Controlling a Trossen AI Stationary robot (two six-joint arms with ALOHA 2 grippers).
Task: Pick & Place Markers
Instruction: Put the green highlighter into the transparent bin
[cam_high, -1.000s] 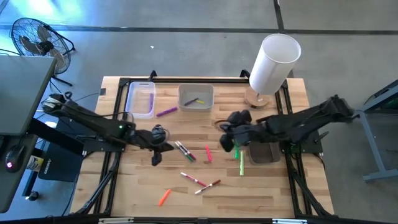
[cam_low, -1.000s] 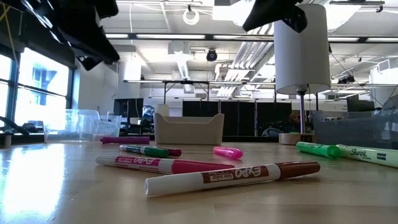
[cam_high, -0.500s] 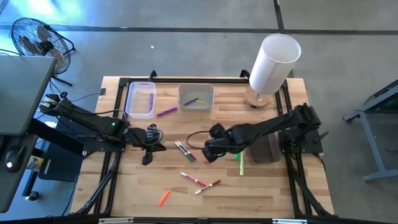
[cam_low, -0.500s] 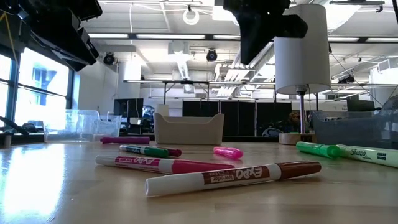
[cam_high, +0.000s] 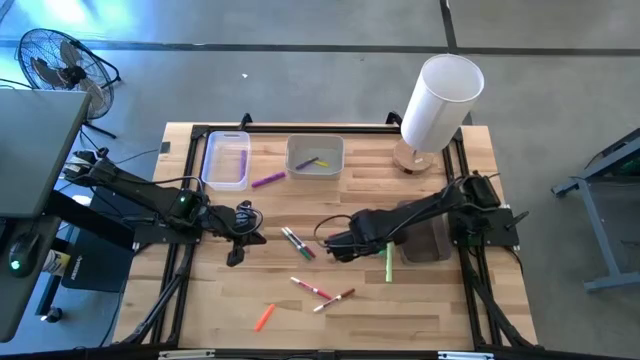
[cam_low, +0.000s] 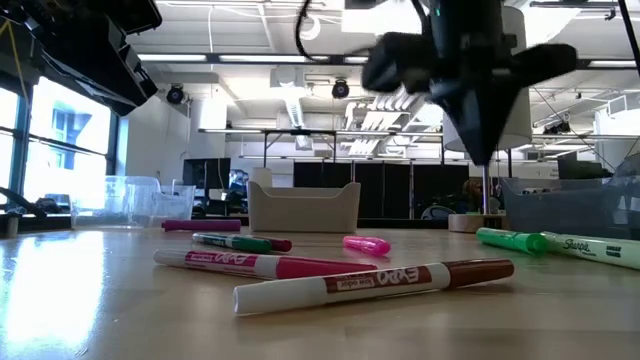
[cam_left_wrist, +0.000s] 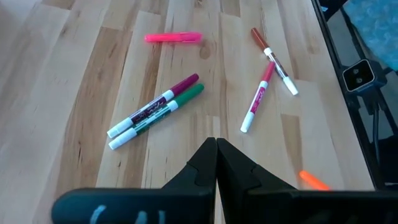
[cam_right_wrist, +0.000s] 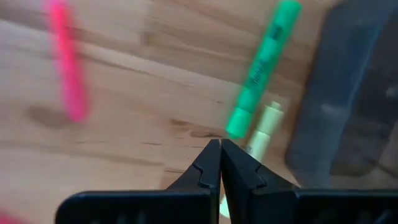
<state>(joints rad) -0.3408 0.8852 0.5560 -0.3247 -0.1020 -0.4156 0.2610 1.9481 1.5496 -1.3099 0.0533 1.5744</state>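
Observation:
Markers lie loose on the wooden table. A purple and a green marker (cam_left_wrist: 155, 115) lie side by side, with a pink highlighter (cam_left_wrist: 173, 37), a brown-capped marker (cam_left_wrist: 273, 59), a pink marker (cam_left_wrist: 257, 99) and an orange one (cam_high: 264, 317) around them. A green highlighter (cam_right_wrist: 264, 68) and a yellow one (cam_right_wrist: 261, 134) lie end to end. My right gripper (cam_right_wrist: 219, 149) is shut and points down above the table between the pink highlighter (cam_right_wrist: 67, 68) and the green one, touching nothing. My left gripper (cam_left_wrist: 216, 142) is shut and hangs over the table's left part.
A clear container (cam_high: 226, 160) and a grey bin (cam_high: 315, 155) holding markers stand at the far side, with a purple marker (cam_high: 267, 180) lying between them. A tall white cylinder (cam_high: 440, 100) stands at the far right. A dark tray (cam_high: 425, 240) lies beside the right arm.
My right gripper has swung toward the table's near side, sunk, and tipped and rolled until it points straight down, staying shut. My left gripper has drawn back a little toward the left edge. No marker has moved.

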